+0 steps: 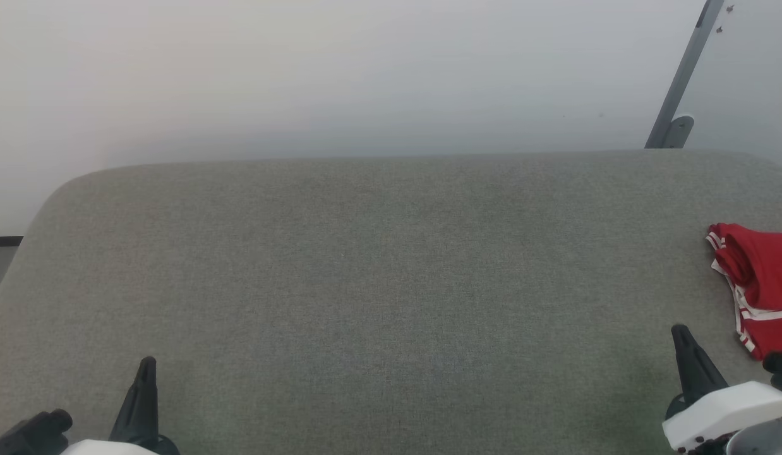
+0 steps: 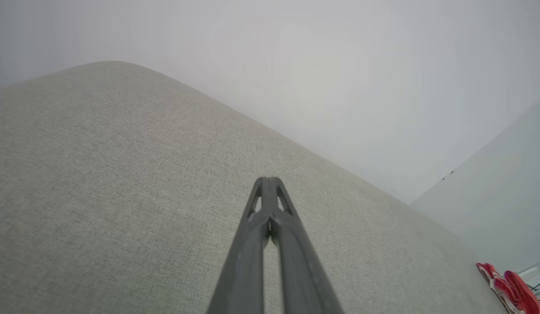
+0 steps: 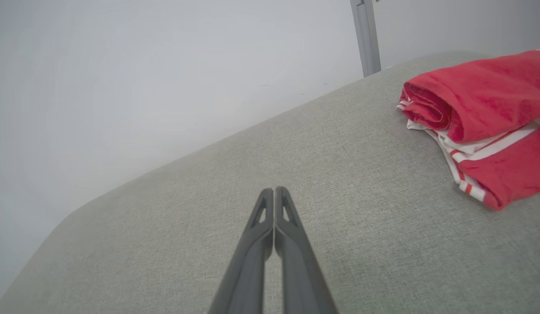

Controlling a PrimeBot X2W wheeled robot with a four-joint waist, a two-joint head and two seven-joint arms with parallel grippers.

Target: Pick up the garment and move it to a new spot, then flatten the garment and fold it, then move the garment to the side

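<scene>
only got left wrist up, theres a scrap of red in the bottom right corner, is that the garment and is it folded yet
Observer: Yes, that's the garment. The right wrist view shows it folded into a thick bundle, with red-and-white striped trim along its near edge.
Operator: is the right gripper on it
Observer: No. The right gripper is shut on nothing and sits apart from the cloth, over the bare grey padded surface.
Operator: where on the surface is it
Observer: In the head view it lies at the far right, cut off by the frame edge, just beyond the right gripper.
</scene>
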